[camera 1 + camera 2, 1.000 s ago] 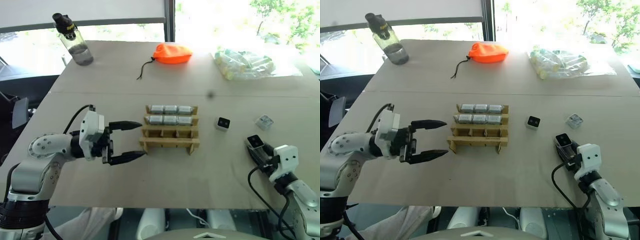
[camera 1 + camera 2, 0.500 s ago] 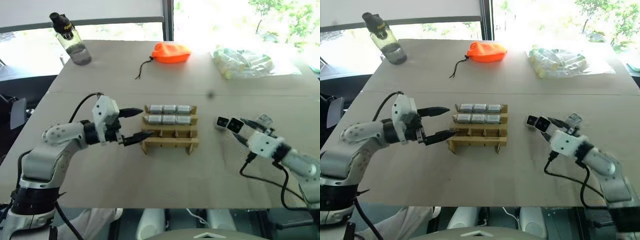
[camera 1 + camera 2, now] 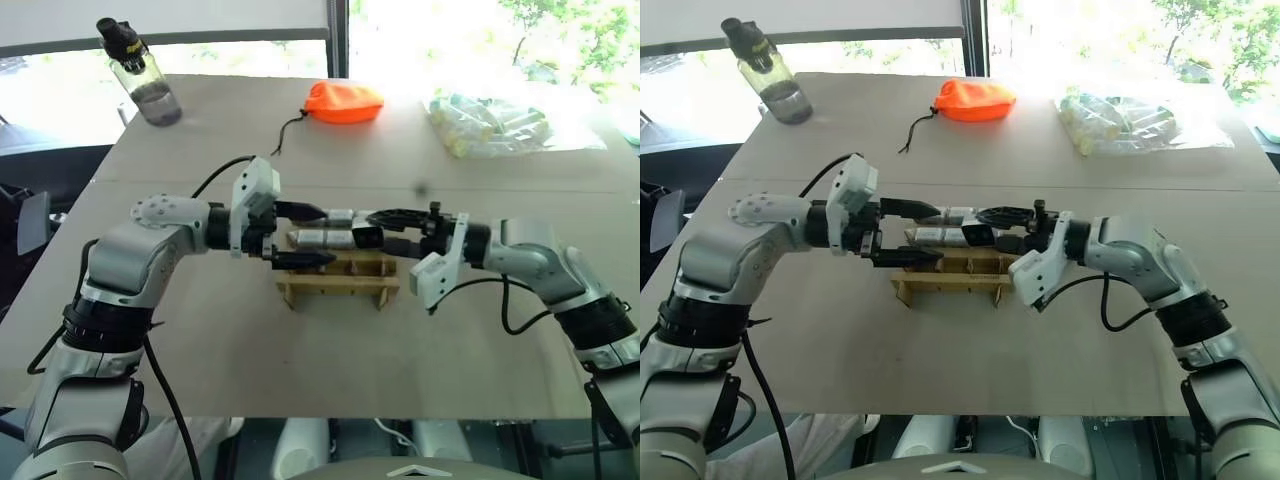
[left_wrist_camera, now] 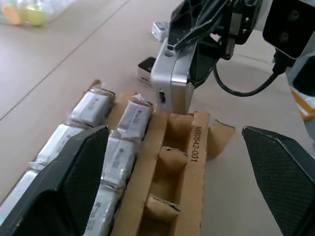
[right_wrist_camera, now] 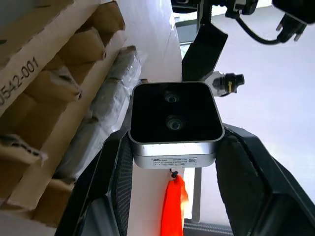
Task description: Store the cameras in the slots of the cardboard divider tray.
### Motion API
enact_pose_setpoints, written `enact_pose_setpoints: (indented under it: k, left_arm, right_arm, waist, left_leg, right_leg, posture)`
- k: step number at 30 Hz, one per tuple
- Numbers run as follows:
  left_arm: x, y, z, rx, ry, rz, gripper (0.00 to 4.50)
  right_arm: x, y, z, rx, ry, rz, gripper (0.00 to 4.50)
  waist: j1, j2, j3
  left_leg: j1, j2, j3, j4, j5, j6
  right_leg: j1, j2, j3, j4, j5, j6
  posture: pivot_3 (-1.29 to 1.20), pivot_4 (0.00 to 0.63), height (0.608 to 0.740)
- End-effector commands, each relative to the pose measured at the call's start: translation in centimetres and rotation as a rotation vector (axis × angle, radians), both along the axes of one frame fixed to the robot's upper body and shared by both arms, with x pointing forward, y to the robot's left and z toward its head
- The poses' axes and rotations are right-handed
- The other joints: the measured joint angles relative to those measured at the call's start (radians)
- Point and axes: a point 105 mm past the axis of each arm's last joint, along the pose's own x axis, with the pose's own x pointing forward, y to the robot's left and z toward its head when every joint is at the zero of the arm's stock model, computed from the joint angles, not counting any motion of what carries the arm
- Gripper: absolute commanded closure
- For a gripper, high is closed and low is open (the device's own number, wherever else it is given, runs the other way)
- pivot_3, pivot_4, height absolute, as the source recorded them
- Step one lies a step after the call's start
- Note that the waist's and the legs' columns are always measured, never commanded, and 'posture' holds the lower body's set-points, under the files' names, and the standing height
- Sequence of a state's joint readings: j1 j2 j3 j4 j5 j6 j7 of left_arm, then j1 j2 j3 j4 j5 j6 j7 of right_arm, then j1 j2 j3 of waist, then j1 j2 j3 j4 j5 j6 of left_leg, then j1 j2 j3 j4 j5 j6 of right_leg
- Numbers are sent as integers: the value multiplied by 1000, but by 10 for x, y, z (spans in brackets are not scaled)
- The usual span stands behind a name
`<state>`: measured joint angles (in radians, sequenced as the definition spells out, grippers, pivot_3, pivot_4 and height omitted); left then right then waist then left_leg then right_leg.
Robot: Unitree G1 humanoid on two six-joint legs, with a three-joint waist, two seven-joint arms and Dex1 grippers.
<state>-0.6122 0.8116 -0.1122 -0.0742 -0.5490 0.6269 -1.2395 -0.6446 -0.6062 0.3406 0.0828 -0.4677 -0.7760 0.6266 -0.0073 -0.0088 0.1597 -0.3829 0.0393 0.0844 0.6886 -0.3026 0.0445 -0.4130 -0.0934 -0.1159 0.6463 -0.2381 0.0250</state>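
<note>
Pinched at its metal sides by the right gripper (image 5: 172,162), the small silver boxy camera (image 5: 173,123) looks rigid, slick, lens-fragile; the left gripper (image 3: 305,235) gapes at nine o'clock.

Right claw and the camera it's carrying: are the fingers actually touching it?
Touching. The right wrist view shows the camera wedged between the right claw's two black fingers, each pressed against one side of its silver case.

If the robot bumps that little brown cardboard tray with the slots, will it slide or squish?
The small tan cardboard divider tray would probably slide easily: it looks thin and light, resting loose on the smooth table. Its dividers already look bent and crumpled in the left wrist view, so a hard push might squash them. The wrapped silver cameras filling its back rows likely weigh that side down somewhat.
</note>
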Motion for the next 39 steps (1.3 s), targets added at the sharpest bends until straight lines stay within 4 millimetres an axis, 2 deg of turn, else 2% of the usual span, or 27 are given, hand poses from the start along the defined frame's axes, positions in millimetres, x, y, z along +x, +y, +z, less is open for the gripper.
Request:
enact_pose_setpoints:
  k: [1,9,23,26,27,29,32,33,39]
  left_arm:
    - [0,-4,5,20,-9,-32,0]
    - [3,-5,8,31,-9,-46,0]
    - [-4,-10,6,55,28,-122,0]
    - [-5,-11,6,61,35,-134,802]
    - [-6,-11,6,63,38,-138,1403]
    - [-7,-11,6,63,44,-145,2181]
    - [-7,-11,5,68,44,-149,3649]
    - [-7,-11,4,72,43,-151,3812]
    - [-8,-9,-3,105,55,-162,3801]
  right_arm:
    - [-1,14,14,6,-70,45,2656]
    - [-5,26,9,-40,-75,83,2656]
    - [-11,41,0,-70,-52,134,2656]
    - [-12,43,0,-67,-50,143,2656]
    - [-13,44,0,-66,-52,146,2656]
    - [-13,45,0,-63,-53,149,2656]
    - [-13,45,-1,-59,-44,145,2656]
    - [-13,45,-1,-56,-41,143,2656]
    - [-10,42,4,-42,-57,118,2656]
  waist:
    - [-2,0,0]
    - [-2,0,0]
    - [-4,0,0]
    - [-4,0,0]
    - [-4,0,0]
    - [-4,0,0]
    - [-4,0,0]
    - [-4,0,0]
    - [-4,0,0]
  left_leg:
    - [0,0,0,0,0,0]
    - [0,0,-1,0,0,0]
    - [0,0,-1,1,0,0]
    - [0,0,-1,1,0,0]
    - [0,0,-1,1,0,0]
    - [0,0,-1,1,0,0]
    - [0,0,-1,1,0,0]
    - [0,0,-1,1,0,0]
    - [0,0,-1,1,0,0]
  right_leg:
    - [0,0,0,0,0,0]
    - [0,0,0,0,0,0]
    - [0,0,0,1,0,0]
    - [0,0,0,1,0,0]
    - [0,0,0,1,0,0]
    - [0,0,0,1,0,0]
    - [0,0,0,1,0,0]
    - [0,0,0,1,0,0]
    - [0,0,0,1,0,0]
  posture:
    - [0,150,726]
    - [0,150,726]
    - [0,150,726]
    - [0,150,726]
    - [0,150,726]
    - [0,150,726]
    - [0,150,726]
    - [0,150,726]
    - [0,150,726]
